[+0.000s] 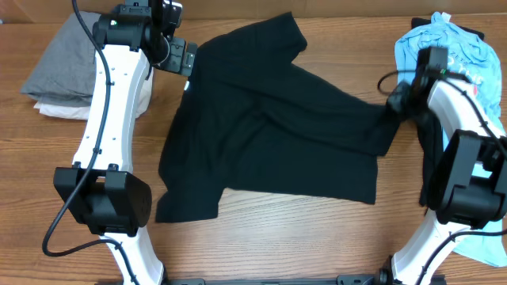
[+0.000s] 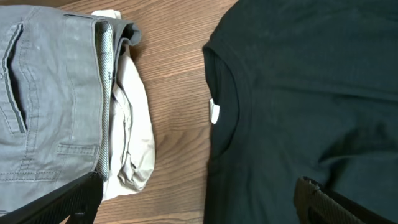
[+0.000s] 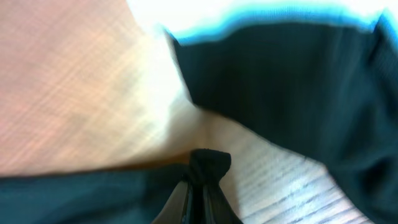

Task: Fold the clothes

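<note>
A black T-shirt (image 1: 269, 131) lies spread across the middle of the wooden table, its collar toward the upper left. My left gripper (image 1: 181, 57) hovers open over the collar edge; in the left wrist view the collar with its white tag (image 2: 214, 112) lies between the two fingers (image 2: 199, 199). My right gripper (image 1: 396, 101) is shut on a bunched fold of the black T-shirt (image 3: 208, 163) at the shirt's right edge, and the cloth stretches toward it.
A folded stack of grey trousers (image 1: 65, 57) over a white garment (image 2: 130, 143) sits at the far left. A light blue garment (image 1: 451, 47) lies bunched at the far right, with more blue cloth (image 1: 483, 245) at the lower right.
</note>
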